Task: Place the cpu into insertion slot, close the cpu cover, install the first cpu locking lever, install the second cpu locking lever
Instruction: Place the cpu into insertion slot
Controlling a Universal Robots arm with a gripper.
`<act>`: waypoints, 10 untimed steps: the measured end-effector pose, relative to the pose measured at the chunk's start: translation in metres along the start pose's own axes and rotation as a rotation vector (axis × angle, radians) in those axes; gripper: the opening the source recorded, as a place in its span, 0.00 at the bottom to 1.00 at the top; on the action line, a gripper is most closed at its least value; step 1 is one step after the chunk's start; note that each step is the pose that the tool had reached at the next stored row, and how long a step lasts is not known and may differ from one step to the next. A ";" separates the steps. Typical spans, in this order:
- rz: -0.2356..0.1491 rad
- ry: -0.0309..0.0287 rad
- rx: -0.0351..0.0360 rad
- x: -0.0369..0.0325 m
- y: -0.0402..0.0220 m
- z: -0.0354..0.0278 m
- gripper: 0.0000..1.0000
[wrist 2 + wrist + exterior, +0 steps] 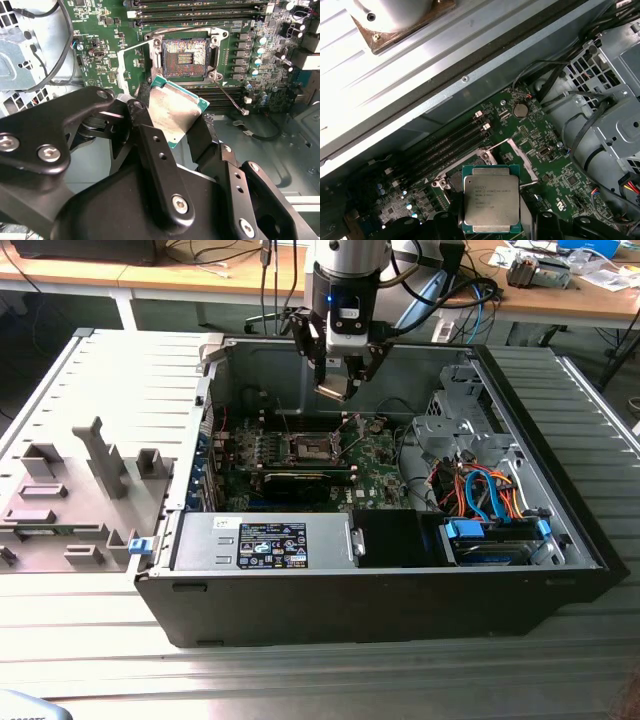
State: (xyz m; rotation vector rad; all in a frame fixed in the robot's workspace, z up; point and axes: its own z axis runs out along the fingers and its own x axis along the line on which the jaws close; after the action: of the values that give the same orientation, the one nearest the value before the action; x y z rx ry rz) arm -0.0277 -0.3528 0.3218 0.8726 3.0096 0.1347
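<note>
A: What is the gripper (342,378) holding?

B: The cpu (491,202). The fingers (200,137) are clamped on two opposite edges of it, with the dull silver face turned up toward the wrist cameras and the green rim showing around it.

A: And where is it in relation to the board?

B: It's in the air inside the open computer case (400,610), well above the green circuit board (375,465). It touches nothing but the fingers.

A: Where is the insertion slot (186,52)?

B: Below the chip and a little to one side. In the exterior view the slot sits lower than the gripper and slightly toward the exterior view's left. In the second wrist view its dark centre and metal rim are bare, just past the chip's far corner. So the slot is empty, and I can see nothing between it and the chip.

A: Are the chip and the slot square to each other?

B: I don't think so. In the first wrist view the chip's edges run at an angle to the memory slots (447,145) and to the slot's rim. I judge the chip is turned or tipped relative to the slot, but I can't tell which.

A: What about the cover and the levers?

B: None of it is closed, since the slot lies open. I can't make out the parts more exactly than that.
</note>
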 end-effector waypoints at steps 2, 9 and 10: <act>0.001 -0.0001 0.0000 0.0000 0.0000 0.0000 0.54; 0.005 -0.0004 -0.0001 0.0000 0.0000 0.0002 0.54; 0.005 -0.0005 -0.0001 0.0000 0.0000 0.0002 0.54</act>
State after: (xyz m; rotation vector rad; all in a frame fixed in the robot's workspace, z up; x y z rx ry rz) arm -0.0277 -0.3528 0.3216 0.8807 3.0070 0.1346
